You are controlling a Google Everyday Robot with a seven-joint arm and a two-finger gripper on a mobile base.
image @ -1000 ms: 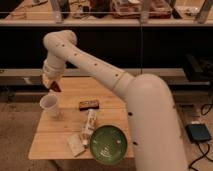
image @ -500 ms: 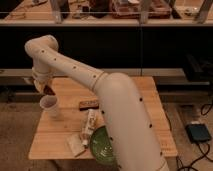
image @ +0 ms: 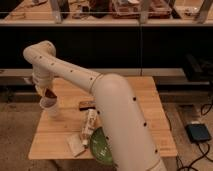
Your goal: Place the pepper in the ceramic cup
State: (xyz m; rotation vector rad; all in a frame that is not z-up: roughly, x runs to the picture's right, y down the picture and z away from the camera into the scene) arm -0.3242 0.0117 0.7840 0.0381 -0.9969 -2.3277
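Since the frame 0.5 s ago, arm has swung lower and closer to the cup: hand [image: 46, 91] now sits directly above the ceramic cup [image: 49, 106], w/ its tip right at the rim. Compared w/ 1.0 s ago, elbow joint has shifted from upper centre to upper left, and the arm's large white link now crosses most of the table [image: 145, 100] front.

Hand state: opening to let go of the pepper [image: 49, 93]. Pepper shows as a small dark red-brown shape at the hand's lower end, at rim level of the cup, touching or just above it; cannot tell whether any part is already inside.

Cup: white, upright, near the table's left edge, wider at top.

Other items on table:
- Dark flat bar [image: 87, 105], lying flat, right of the cup, near table centre, partly behind the arm link.
- Pale packet [image: 89, 123], long, lying at a tilt, below the bar.
- Second light-coloured packet [image: 76, 145], near the front left edge, apart from the cup.
- Green bowl [image: 99, 145], at table front, right part hidden by the arm; just beside the lower end of the long packet.

Table: light wood, slatted top. Behind it, a dark shelf unit w/ cluttered upper surface. Floor right of the table: a blue-grey box [image: 199, 132] w/ a cable.
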